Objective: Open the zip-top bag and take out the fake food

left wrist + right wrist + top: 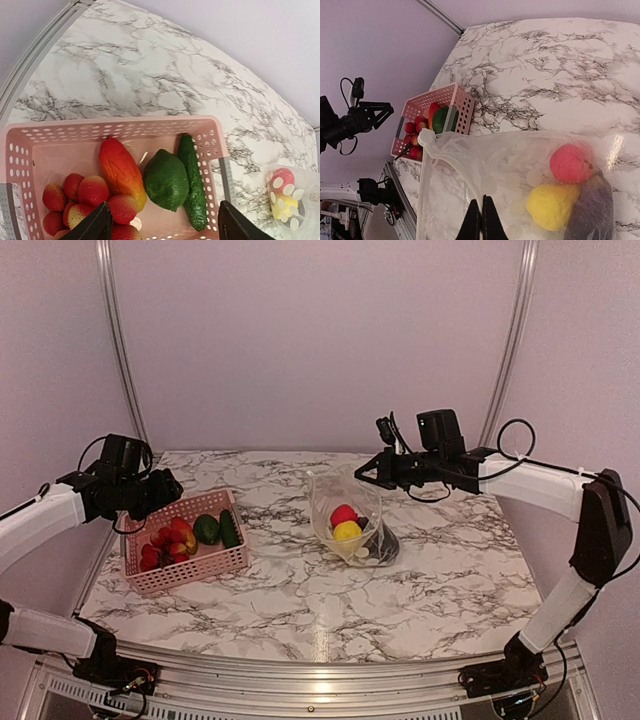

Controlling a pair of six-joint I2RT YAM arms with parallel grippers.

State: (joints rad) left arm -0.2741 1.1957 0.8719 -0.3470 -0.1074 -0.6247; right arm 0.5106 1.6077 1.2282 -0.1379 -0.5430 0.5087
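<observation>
Zip-top bag [330, 495] is seen in the top external view standing just right of the middle of the marble table [300, 610], its bottom on the surface and its upper part drawn up. Fake food [346, 530] is gathered at its bottom: a red piece over a yellow one, with a dark purple piece to the right. The right gripper [362, 471] is placed at the bag's upper far edge. To the left, well apart from the bag, a pink basket [190, 578] is set, filled with red, orange-red and green toy pieces. The left gripper [170, 486] is held above the basket's far left corner.

In the left wrist view, the left gripper [164, 205] is shown with its jaws spread wide and nothing held between them. Below them the pink basket [120, 122] is seen, holding a cluster of strawberries, an orange-red fruit, a round green fruit and a dark green cucumber laid against the right wall. At the right edge the zip-top bag [305, 200] is caught, dotted with pale round spots, with the fake food [281, 177] showing through.

In the right wrist view, the right gripper [481, 217] is shown with its jaws pressed together, and the film of the zip-top bag [495, 165] appears to be pinched between them. The fake food [552, 206] is lying in the bag to the right: red, yellow and dark purple, touching. The pink basket [455, 97] is seen beyond, at the left.
</observation>
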